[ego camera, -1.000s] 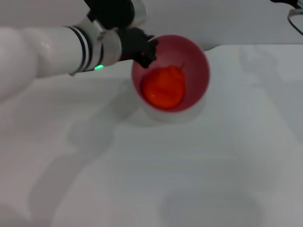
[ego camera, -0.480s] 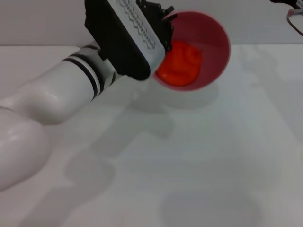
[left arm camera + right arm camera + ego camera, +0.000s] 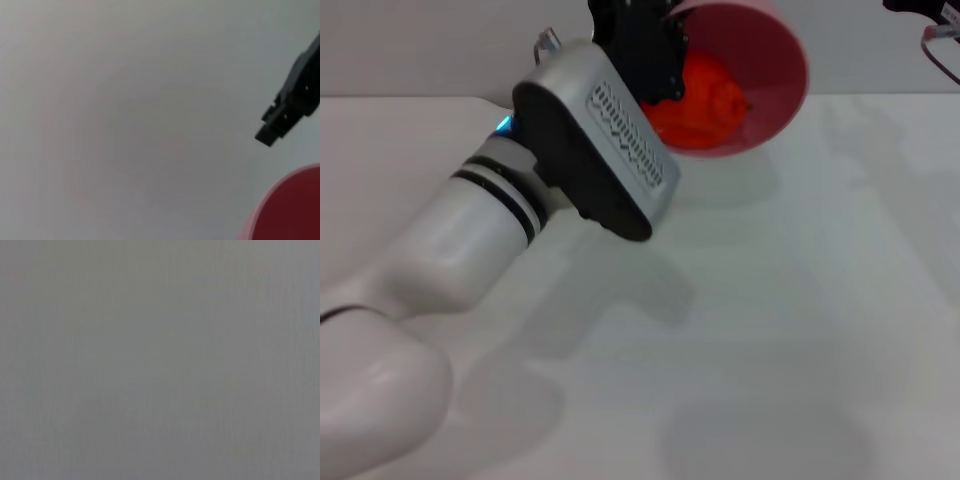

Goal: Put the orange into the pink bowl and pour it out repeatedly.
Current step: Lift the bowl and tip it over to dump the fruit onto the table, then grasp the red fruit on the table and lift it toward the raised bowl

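Head view first: the left gripper [image 3: 660, 60], black-fingered at the end of a white and grey arm, is clamped on the near-left rim of the round, deep, glossy pink plastic bowl [image 3: 775, 80]. Compared with a second ago, when the bowl was already held above the white table [image 3: 800, 320], it has been lifted higher and tipped further, its mouth now facing toward the camera and somewhat down. The small, lumpy, bright orange-red toy fruit [image 3: 705, 110] has slid from the bottom to the lower wall, close to the lip but not yet out. That suggests the pour is well under way, and a little more tilt should let the fruit roll onto the table. The right gripper appears only as a dark sliver at the far upper right corner, parked; its state cannot be told.

Left wrist view: a curved piece of the bowl's pink rim and one black finger [image 3: 292, 100] show against the pale table.

Right wrist view: plain grey, nothing to read.
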`<state>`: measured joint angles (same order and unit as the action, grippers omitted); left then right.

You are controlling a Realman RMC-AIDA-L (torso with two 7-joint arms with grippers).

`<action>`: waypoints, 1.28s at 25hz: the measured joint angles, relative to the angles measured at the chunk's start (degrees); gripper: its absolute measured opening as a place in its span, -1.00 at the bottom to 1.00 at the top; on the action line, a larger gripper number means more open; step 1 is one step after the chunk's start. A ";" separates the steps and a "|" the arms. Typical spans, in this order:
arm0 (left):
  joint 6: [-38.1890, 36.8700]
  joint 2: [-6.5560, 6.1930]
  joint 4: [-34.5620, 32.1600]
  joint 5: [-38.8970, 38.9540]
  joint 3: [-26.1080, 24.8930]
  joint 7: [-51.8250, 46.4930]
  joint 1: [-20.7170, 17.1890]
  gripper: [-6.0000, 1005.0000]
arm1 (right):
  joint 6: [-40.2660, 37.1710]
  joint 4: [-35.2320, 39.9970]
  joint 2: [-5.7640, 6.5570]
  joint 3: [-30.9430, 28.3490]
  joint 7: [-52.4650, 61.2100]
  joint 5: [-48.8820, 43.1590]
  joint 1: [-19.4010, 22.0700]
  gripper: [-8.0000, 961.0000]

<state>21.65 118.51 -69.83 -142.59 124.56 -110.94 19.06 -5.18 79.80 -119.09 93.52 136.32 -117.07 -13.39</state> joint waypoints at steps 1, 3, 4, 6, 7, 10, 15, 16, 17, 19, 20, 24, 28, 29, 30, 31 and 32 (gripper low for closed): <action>0.91 0.00 0.22 0.00 0.38 0.01 -0.05 -0.90 | 0.00 0.00 0.00 0.00 0.00 0.00 0.02 -0.09; 5.76 -0.05 1.35 -0.02 2.21 0.25 -0.34 -0.90 | 0.00 0.00 0.00 0.04 0.00 0.00 0.05 -0.09; 7.69 -0.05 1.69 -0.02 2.86 0.64 -0.53 -0.90 | 0.00 0.00 0.00 0.09 0.00 0.00 0.06 -0.09; 10.14 -0.05 2.04 0.01 3.83 1.30 -0.84 -0.90 | 0.00 0.00 0.00 0.15 0.00 0.00 0.09 -0.09; 10.88 -0.05 2.15 0.01 4.13 1.49 -0.95 -0.90 | 0.00 -0.01 0.00 0.17 0.00 0.00 0.10 -0.09; 12.92 -0.04 2.86 -0.03 4.86 1.57 -1.08 -0.90 | 0.00 0.00 0.00 0.41 0.00 0.00 0.06 -0.09; 14.73 -0.04 3.84 0.03 5.46 1.59 -1.00 -0.90 | 0.00 0.04 0.00 0.90 0.00 0.00 -0.13 -0.09; 14.64 0.01 3.94 0.13 5.58 1.48 -0.88 -0.90 | 0.00 0.05 0.00 0.99 0.00 0.00 -0.18 -0.09; 14.44 0.01 3.95 0.14 5.57 1.33 -0.83 -0.90 | 0.00 0.06 0.00 1.10 0.00 0.00 -0.20 -0.09; 13.57 0.01 3.99 0.26 5.33 0.80 -0.66 -0.90 | -0.01 0.10 0.00 1.30 0.00 0.00 -0.23 -0.09; 13.11 0.01 3.99 0.32 5.19 0.44 -0.59 -0.90 | -0.01 0.11 0.00 1.32 0.00 0.00 -0.23 -0.09; 6.76 -0.24 1.51 2.59 2.28 -6.59 -0.20 -0.90 | -0.01 0.08 -0.01 1.44 0.00 -0.01 -0.24 -0.09; -8.17 -0.42 -2.43 4.48 -5.85 -15.83 1.37 -0.90 | -0.01 0.06 -0.01 1.44 0.00 -0.01 -0.24 -0.09; -13.61 -0.43 -3.05 4.63 -8.44 -18.08 2.47 -0.90 | -0.01 0.05 0.00 1.44 0.00 0.00 -0.24 -0.09; -21.98 -0.44 -3.78 4.92 -12.74 -21.15 4.25 -0.90 | -0.01 0.04 0.00 1.43 0.00 0.00 -0.24 -0.09; -21.98 -0.44 -3.78 4.92 -12.74 -21.15 4.25 -0.90 | -0.01 0.04 0.00 1.42 0.00 0.00 -0.24 -0.09; -29.04 -0.46 -4.06 5.33 -16.32 -23.12 6.12 -0.90 | -0.02 0.04 0.00 1.42 0.00 0.00 -0.24 -0.09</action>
<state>-7.39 118.05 -73.89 -137.26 108.23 -134.06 25.18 -5.20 79.84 -119.09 94.95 136.32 -117.07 -13.62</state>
